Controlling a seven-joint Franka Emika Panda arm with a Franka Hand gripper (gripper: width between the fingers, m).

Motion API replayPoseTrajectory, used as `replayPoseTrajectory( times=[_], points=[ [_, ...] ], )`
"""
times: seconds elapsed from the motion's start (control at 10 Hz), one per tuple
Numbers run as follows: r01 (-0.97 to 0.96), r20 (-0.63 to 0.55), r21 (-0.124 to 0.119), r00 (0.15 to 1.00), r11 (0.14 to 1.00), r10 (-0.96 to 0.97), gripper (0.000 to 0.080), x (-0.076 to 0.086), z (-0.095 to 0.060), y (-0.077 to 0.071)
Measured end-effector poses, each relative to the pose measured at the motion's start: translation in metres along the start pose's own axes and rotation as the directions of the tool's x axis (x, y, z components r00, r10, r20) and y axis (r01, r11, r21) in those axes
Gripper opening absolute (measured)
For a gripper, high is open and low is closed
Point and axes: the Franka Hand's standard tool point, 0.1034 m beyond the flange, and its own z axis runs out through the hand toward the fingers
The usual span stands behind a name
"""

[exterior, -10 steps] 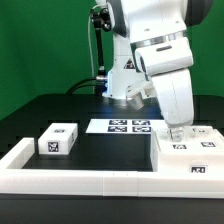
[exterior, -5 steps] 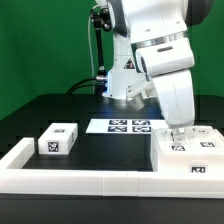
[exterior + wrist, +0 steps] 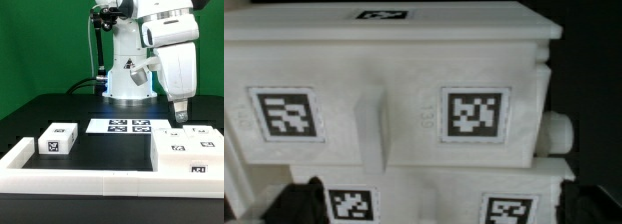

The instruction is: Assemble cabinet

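Observation:
The large white cabinet block (image 3: 190, 156), with several tags on top, sits at the exterior view's right. My gripper (image 3: 180, 113) hangs just above its far edge, open and empty, not touching it. In the wrist view the block (image 3: 393, 60) fills the frame, and my gripper (image 3: 446, 212) shows only as dark fingertips (image 3: 292, 205) spread wide at the edge. A small white cabinet block (image 3: 58, 139) with tags lies alone at the exterior view's left.
The marker board (image 3: 130, 126) lies flat in the middle, in front of the robot base. A long low white border rail (image 3: 80, 181) runs along the front and up the exterior view's left side.
The arm has risen and drawn back; my gripper has lifted from the top of the large block to just above it. The blocks have not moved.

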Motion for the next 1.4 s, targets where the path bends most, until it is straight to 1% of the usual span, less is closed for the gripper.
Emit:
replayPoseTrajectory(
  times=[0.2,0.3,0.5,0.6,0.7,0.8,1.0,1.2,1.3,1.4],
  points=[
    [0.0,0.0,0.001,1.0,1.0,0.0,0.0649,0.0,0.001,0.0],
    [-0.004,0.002,0.001,1.0,1.0,0.004,0.0649,-0.002,0.0,-0.003],
    [-0.042,0.03,0.008,0.999,0.999,0.042,0.0649,-0.011,-0.004,-0.028],
    [-0.073,0.046,0.001,0.996,0.997,0.073,0.0649,-0.016,-0.007,-0.044],
    [-0.138,0.056,-0.004,0.989,0.99,0.138,0.0649,-0.016,-0.007,-0.057],
    [-0.262,0.051,-0.013,0.964,0.965,0.262,0.0649,-0.013,-0.006,-0.064],
    [-0.373,0.047,-0.018,0.927,0.928,0.373,0.0649,-0.012,-0.005,-0.064],
    [-0.501,0.04,-0.02,0.864,0.865,0.502,0.0649,-0.01,-0.005,-0.064],
    [-0.568,0.035,-0.02,0.822,0.823,0.569,0.0649,-0.01,-0.005,-0.064],
    [-0.649,0.028,-0.022,0.76,0.76,0.65,0.0649,-0.011,-0.007,-0.063]
  ],
)
